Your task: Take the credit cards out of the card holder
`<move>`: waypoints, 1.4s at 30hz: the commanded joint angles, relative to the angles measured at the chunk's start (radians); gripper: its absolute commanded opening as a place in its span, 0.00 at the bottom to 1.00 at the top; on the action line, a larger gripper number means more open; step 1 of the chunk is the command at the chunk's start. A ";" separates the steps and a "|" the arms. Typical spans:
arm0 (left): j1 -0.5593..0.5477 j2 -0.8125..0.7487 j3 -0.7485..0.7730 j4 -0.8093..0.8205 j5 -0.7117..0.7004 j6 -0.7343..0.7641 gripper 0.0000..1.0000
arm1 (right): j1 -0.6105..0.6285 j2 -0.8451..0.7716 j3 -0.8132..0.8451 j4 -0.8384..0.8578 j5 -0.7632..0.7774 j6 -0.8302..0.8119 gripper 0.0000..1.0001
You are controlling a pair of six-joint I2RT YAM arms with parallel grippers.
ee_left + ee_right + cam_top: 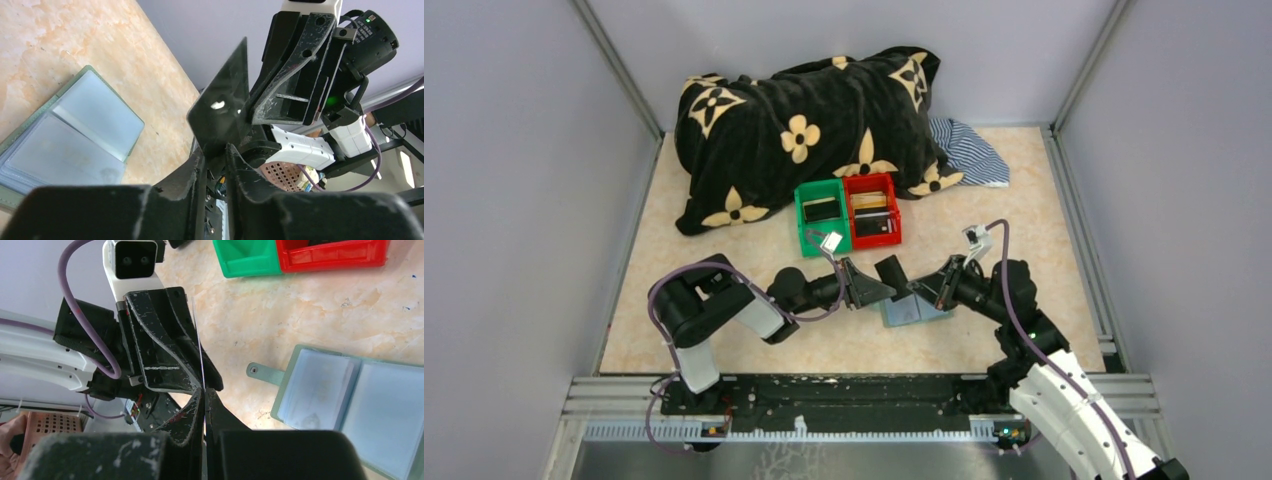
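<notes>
The grey-green card holder (pixel 916 312) lies open on the table, its blue-grey pockets showing in the left wrist view (pixel 75 135) and the right wrist view (pixel 350 405). A black credit card (pixel 891 270) hangs above it between both grippers. My right gripper (pixel 927 290) is shut on the card's edge (pixel 196 330), jaws pressed together (pixel 204 395). My left gripper (pixel 876 288) meets it from the left. Its fingers (pixel 200 172) stand a narrow gap apart, with the card's lower corner (pixel 225 110) between them. Other cards lie in the bins.
A green bin (pixel 807 222) and a red bin (pixel 896 208) stand side by side just behind the grippers. A black flowered blanket (pixel 804 120) and a striped cloth (pixel 969 150) lie at the back. Grey walls close in left, right and back.
</notes>
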 commanded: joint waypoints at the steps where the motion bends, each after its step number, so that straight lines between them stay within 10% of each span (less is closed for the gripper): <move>1: 0.005 -0.010 0.014 0.242 -0.006 0.011 0.20 | -0.004 -0.011 -0.012 0.051 -0.013 0.006 0.00; 7: 0.012 -0.033 0.006 0.242 -0.013 0.015 0.00 | -0.003 -0.003 -0.024 0.051 -0.017 0.000 0.00; 14: 0.015 -0.048 -0.004 0.242 -0.034 0.008 0.00 | -0.003 0.005 -0.023 0.066 -0.020 -0.003 0.00; 21: 0.015 -0.079 -0.020 0.242 -0.112 0.020 0.00 | -0.004 -0.021 -0.054 0.093 -0.021 0.032 0.34; 42: 0.000 -0.079 0.053 0.242 -0.196 -0.008 0.00 | -0.002 0.057 -0.140 0.512 -0.007 0.182 0.32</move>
